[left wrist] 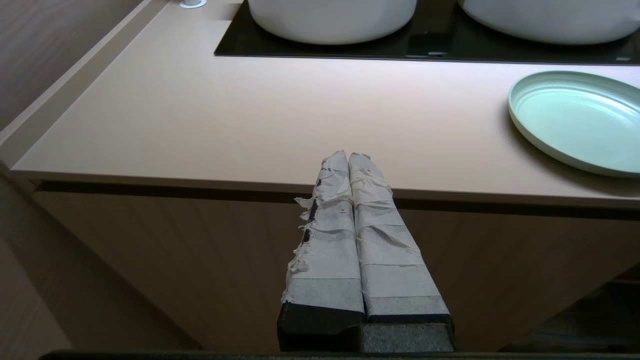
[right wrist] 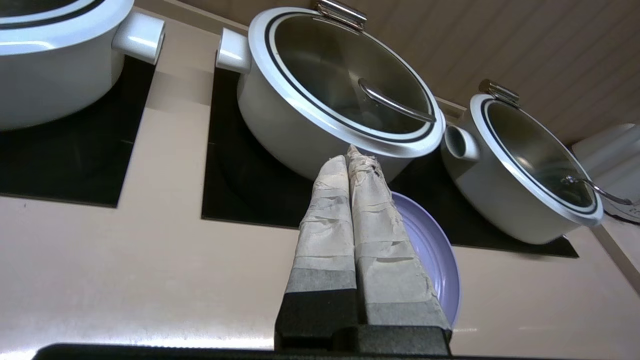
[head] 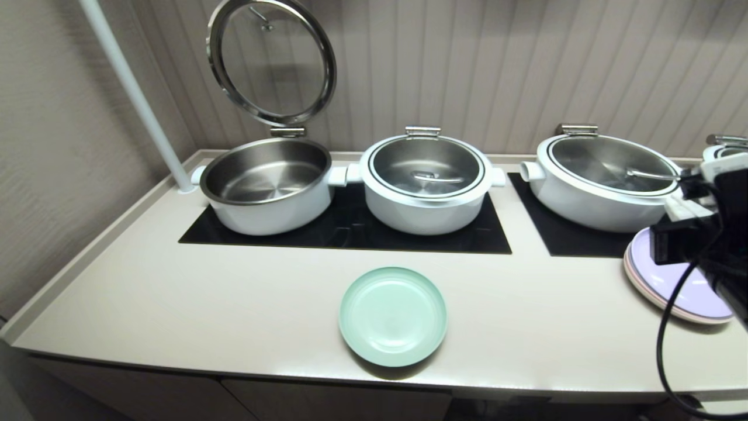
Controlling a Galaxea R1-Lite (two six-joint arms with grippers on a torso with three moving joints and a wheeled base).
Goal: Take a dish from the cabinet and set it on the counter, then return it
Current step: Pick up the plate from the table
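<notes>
dish (head: pixel 392 316) flat on counter (head: pixel 204 304), well to our right gripper's (right wrist: pixel 354 156) left | right fingers pressed together, empty, above lilac plate (right wrist: pixel 430 250) | left gripper (left wrist: pixel 349 157) pressed together, idle | we judge dish light, stiff, slick, breakable: pinch the rim | no writing legible

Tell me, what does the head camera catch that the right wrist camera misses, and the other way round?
Only the head view shows the mint-green dish on the counter and the open pot with its raised lid. Only the right wrist view clearly shows the right gripper's fingers pressed together, empty. Both show the lilac plate and lidded pots.
</notes>
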